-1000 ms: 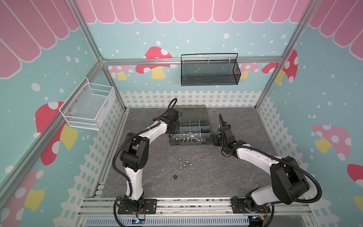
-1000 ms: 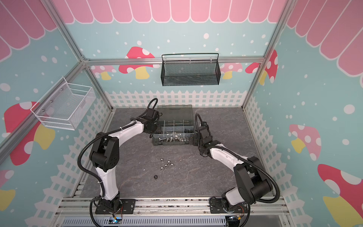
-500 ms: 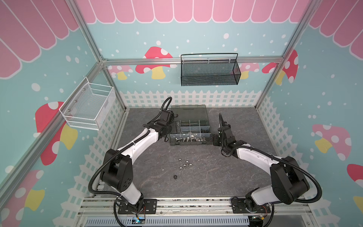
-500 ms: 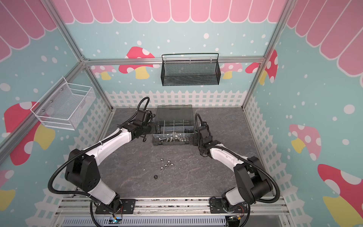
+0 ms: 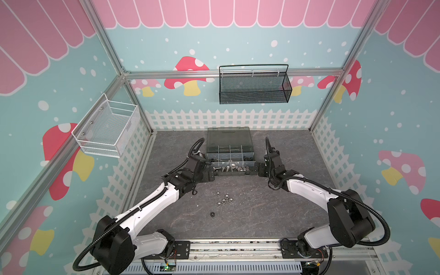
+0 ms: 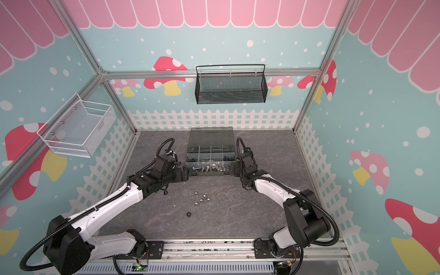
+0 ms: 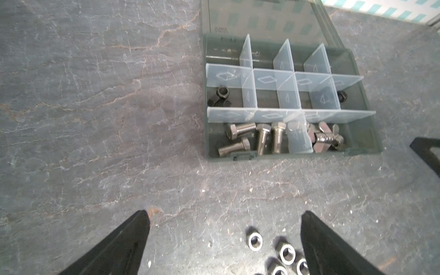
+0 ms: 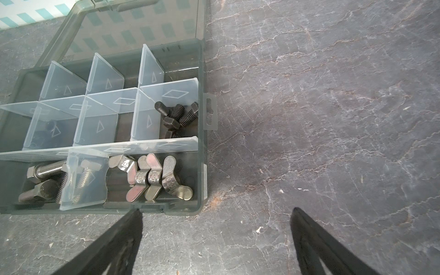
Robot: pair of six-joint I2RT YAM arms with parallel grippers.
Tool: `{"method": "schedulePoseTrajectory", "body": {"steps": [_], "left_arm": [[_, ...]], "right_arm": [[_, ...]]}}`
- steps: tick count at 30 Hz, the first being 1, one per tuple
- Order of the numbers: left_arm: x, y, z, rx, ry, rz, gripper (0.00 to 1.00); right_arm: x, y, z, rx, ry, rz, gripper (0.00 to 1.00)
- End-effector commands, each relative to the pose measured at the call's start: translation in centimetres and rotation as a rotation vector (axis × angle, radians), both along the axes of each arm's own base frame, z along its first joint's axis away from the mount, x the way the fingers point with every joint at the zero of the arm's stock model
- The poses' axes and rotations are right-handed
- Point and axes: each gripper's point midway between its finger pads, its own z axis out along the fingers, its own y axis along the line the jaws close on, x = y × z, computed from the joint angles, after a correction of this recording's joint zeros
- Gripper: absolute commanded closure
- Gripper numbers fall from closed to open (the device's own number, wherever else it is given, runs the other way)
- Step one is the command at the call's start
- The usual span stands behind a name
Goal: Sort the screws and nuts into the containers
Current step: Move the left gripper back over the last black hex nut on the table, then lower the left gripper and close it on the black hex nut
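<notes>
Bright, even, diffuse light fills both top views, leaving only faint shadows on the table (image 5: pixel 250 221). Both wrist views are softer; the fingers (image 7: pixel 114 250) are out of focus, and silver screws (image 7: pixel 240 129) glint mildly.

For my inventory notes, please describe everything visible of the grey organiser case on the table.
The organiser case is dark grey, smoky translucent plastic, lying flat on the table, its hinged lid open toward the back wall. Clear dividers make three rows of compartments. The front row holds silver hex bolts and wing nuts; the middle row black nuts at one end, black screws at the other. The open right hand is near its front wall.
</notes>
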Motion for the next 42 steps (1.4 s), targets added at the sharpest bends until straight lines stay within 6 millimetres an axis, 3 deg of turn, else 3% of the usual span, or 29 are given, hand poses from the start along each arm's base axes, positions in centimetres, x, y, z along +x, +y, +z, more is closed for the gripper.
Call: {"method": "schedulePoseTrajectory", "body": {"steps": [1,9,20,34,42], "left_arm": [[-1.3,0.3,-1.0,-0.011,0.000,0.019,0.00],[-5.1,-0.6,-3.6,-0.029,0.043,-0.028,0.01],[-8.4,-2.9,-6.5,-0.062,0.153,-0.084,0.01],[-12.0,-5.4,-9.3,0.024,0.311,-0.154,0.05],[-13.3,-5.7,-11.0,0.127,0.395,-0.177,0.21]], "right_arm": [[0.0,-0.1,0.1,0.016,0.000,-0.009,0.02],[0.1,0.1,0.1,0.020,0.003,-0.003,0.02],[-0.1,0.0,-0.3,0.016,0.014,-0.006,0.02],[-0.2,0.0,-0.4,0.017,0.016,-0.006,0.02],[-0.2,0.0,-0.5,0.016,0.018,-0.007,0.02]]}}
